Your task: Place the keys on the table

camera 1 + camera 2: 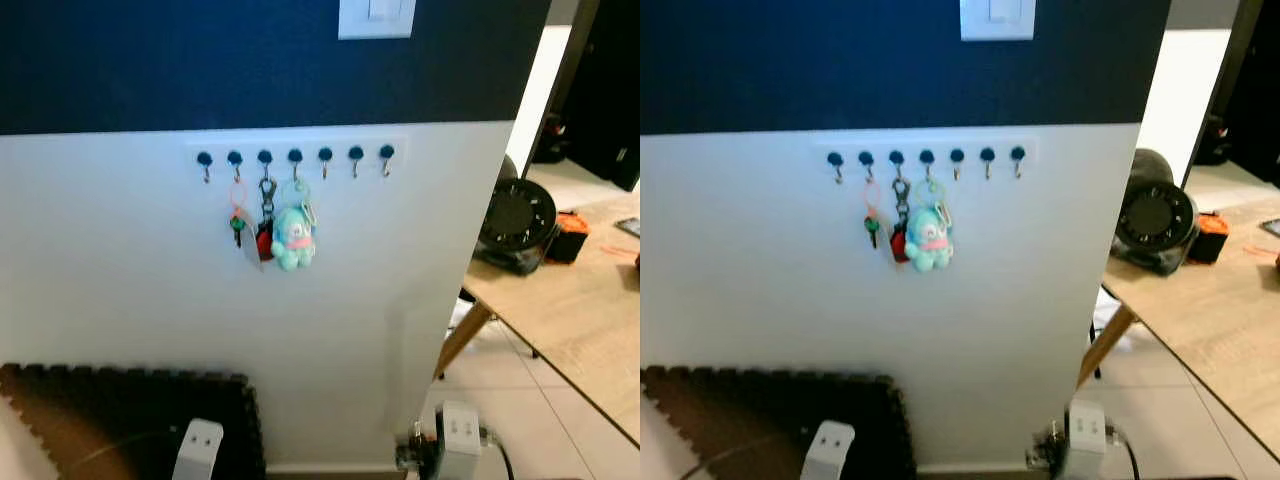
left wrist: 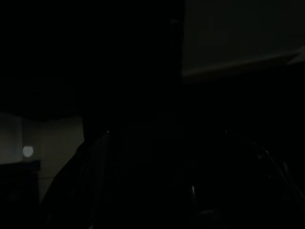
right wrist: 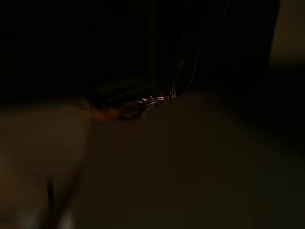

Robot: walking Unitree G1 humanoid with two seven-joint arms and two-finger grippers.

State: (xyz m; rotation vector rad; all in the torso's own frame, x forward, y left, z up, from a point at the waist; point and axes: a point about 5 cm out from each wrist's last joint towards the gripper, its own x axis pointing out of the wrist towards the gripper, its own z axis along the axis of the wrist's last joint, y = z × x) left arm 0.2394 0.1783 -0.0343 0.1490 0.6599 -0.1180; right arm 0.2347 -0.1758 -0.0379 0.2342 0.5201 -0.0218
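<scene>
The keys (image 1: 268, 228) hang on a row of hooks (image 1: 295, 159) fixed along the top of the white lower half of a wall (image 1: 120, 260), just below where the paint turns dark blue; they are bunched on the second, third and fourth hooks from the robot's left, so they dangle free with nothing beneath them. The bunch holds a green-headed key on an orange loop (image 1: 237, 212), a dark clip with something red behind it (image 1: 265, 238), and a pale blue-green plush charm (image 1: 293, 240) that hangs lowest and covers part of the rest. The other hooks carry nothing. Hung this way, the keys probably have to be lifted up and off the hook tip rather than pulled straight away. The wooden surface (image 1: 570, 300) stands well apart to the robot's right, past the corner of the wall, with a black round device (image 1: 516, 222) and a small orange thing (image 1: 568, 236) at its far end, leaving bare wood nearer for a drop. Both arms hang low: the left arm (image 1: 197, 449) and the right arm (image 1: 458, 435) show as pale housings at the bottom edge. Both wrist views are too dark, so I cannot tell whether either tool is wide or narrow. The task looks unstarted.
</scene>
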